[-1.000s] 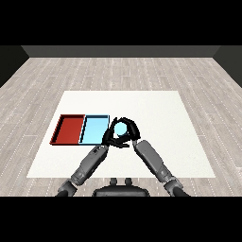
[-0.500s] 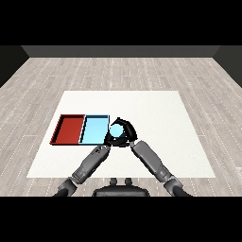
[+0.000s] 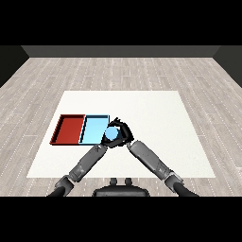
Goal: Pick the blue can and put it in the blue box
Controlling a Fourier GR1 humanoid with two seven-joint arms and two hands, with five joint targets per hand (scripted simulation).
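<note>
beside the blue tray (image 3: 94, 128), the blue can (image 3: 111, 134) sits grasped within the right hand's (image 3: 124, 132) curled fingers.

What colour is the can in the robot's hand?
Light blue can, seen in the head view, held by the right hand.

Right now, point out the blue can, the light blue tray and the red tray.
blue can (image 3: 111, 134), head view, on its visible top.
light blue tray (image 3: 93, 130), head view, on its bare floor.
red tray (image 3: 69, 129), head view, on its bare floor.
</note>
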